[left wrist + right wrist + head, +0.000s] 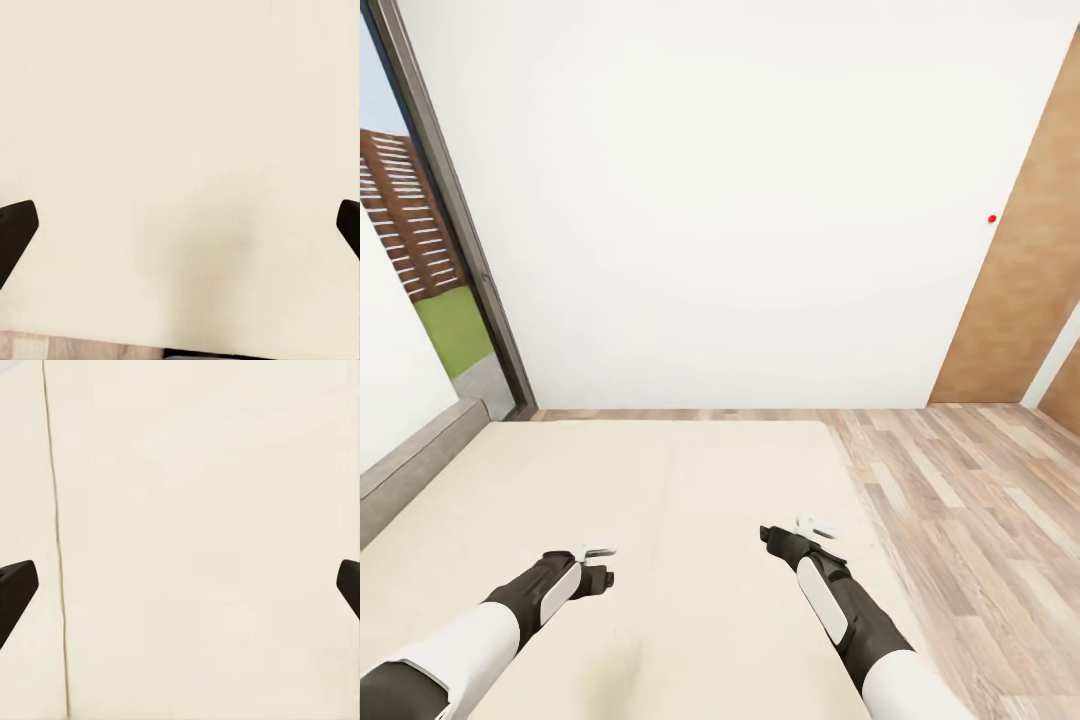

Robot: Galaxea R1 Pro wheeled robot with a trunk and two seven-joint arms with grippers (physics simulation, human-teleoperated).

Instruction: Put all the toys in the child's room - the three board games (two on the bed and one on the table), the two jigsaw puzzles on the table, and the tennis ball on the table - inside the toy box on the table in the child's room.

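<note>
Board games, the items the bed is meant to supply, are not on the stretch of beige mattress now under the robot, so their bearing from the jaws and their long axis cannot be given. The mattress surface ahead of both arms is bare up to its far edge, where a strip of wood floor meets the white wall. The grey headboard runs along the robot's left side, below a window with a dark frame.

The left gripper hangs over the left half of the mattress. In the left wrist view its jaws are spread wide, with the dark fingertips at the two margins and nothing but beige mattress between them. The right gripper hangs nearer the mattress edge on the floor side. Its jaws are likewise spread and hold nothing; the right wrist view shows a thin seam line running across the mattress between the fingertips.

Judgement: neither arm has a grasp target yet. The next move probably calls for turning the head or base to bring the rest of the room into sight. A brown door panel stands at the right.
</note>
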